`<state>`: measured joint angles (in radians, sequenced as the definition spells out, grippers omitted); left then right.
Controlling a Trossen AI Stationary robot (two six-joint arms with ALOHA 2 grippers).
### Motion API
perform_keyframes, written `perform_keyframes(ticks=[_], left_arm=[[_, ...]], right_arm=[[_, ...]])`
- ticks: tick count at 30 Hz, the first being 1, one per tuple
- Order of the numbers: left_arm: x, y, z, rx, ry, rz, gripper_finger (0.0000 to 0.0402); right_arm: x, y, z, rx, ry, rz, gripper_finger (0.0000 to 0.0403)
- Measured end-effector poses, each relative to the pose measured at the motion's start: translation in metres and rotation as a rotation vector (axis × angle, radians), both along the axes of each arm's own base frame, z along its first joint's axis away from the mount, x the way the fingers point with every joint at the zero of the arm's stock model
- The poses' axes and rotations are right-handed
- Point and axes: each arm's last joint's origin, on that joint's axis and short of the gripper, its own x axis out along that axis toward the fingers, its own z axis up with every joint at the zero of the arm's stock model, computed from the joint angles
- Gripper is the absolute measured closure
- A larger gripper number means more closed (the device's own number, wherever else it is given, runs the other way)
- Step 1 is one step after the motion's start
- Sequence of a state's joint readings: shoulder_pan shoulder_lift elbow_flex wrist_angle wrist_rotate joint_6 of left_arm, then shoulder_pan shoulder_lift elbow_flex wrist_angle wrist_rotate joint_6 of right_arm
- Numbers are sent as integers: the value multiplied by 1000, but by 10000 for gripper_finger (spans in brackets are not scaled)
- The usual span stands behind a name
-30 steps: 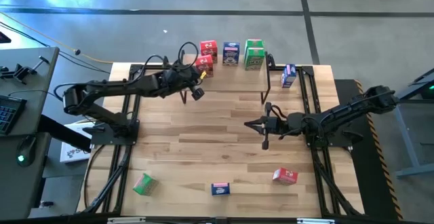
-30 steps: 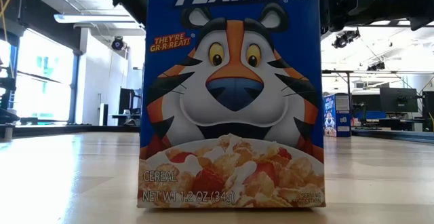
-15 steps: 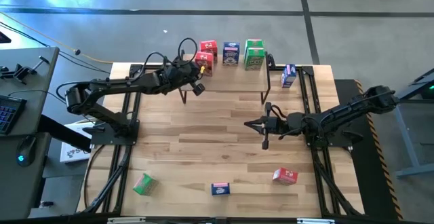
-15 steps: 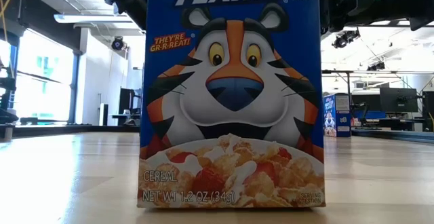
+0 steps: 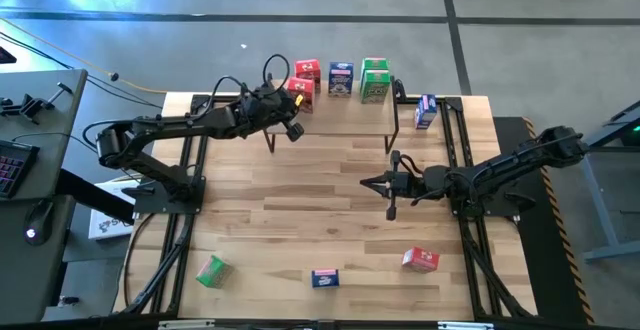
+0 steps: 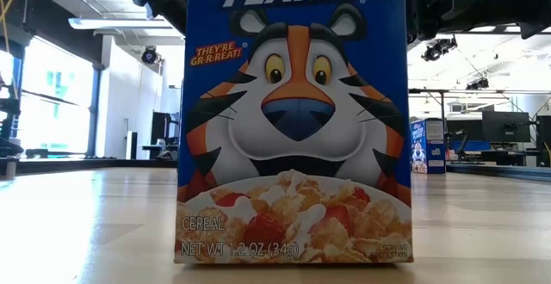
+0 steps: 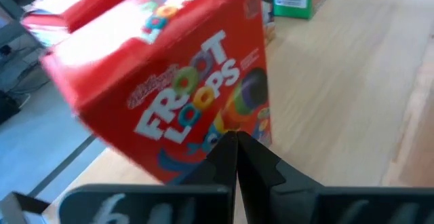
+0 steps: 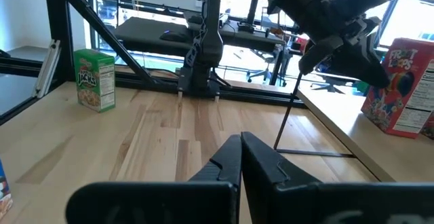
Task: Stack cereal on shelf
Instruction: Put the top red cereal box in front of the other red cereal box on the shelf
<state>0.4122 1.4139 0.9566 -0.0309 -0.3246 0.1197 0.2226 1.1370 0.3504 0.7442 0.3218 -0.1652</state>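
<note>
The shelf (image 5: 335, 115) stands at the table's far edge. On its top board stand two red cereal boxes (image 5: 301, 93), a blue one (image 5: 341, 78) and two green ones (image 5: 374, 80). My left gripper (image 5: 294, 112) is shut, its tips right at the nearer red box (image 7: 176, 88), which looks tilted in the left wrist view. My right gripper (image 5: 366, 182) is shut and empty over the table's middle right. A blue box (image 5: 425, 112) stands right of the shelf. Green (image 5: 210, 270), blue (image 5: 325, 278) and red (image 5: 420, 260) boxes lie near the front edge. My left gripper's shut fingertips (image 7: 230, 146) stand at the printed front face of the red box, near its lower corner (image 7: 254, 125), coming level from the table's left. Whether they touch the box I cannot tell.
The low view is filled by the blue box (image 6: 293, 120) near the front edge. The shelf's thin black legs (image 5: 391, 142) stand between the arms. The right wrist view shows a green box (image 8: 95, 80) and my left arm (image 8: 332, 27). Bare wood lies mid-table.
My left gripper has gone a little toward the table's far edge, closer to the nearer red box on the shelf. My right arm has kept still.
</note>
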Motion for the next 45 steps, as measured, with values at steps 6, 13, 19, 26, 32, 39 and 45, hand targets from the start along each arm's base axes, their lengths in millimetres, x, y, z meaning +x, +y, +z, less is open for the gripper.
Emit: perform_keyframes(ticks=[6, 13, 19, 26, 32, 39, 45], left_arm=[[-12, -9, 12, 42, 34, 37, 401], [-33, -4, 13, -7, 93, 193, 401], [-27, 6, 8, -8, 72, 200, 401], [-19, 8, 4, -25, 41, 152, 401], [-14, 6, 4, -16, 27, 102, 401], [-18, 0, 4, -42, 70, 76, 401], [-16, -13, 5, -117, 65, -100, 401]], right_arm=[[0, 0, 0, 0, 0, 0, 403], [0, 0, 0, 0, 0, 0, 403], [0, 0, 0, 0, 0, 0, 403], [0, 0, 0, 0, 0, 0, 403], [0, 0, 0, 0, 0, 0, 403], [0, 0, 0, 0, 0, 0, 403], [0, 0, 0, 0, 1, 0, 403]])
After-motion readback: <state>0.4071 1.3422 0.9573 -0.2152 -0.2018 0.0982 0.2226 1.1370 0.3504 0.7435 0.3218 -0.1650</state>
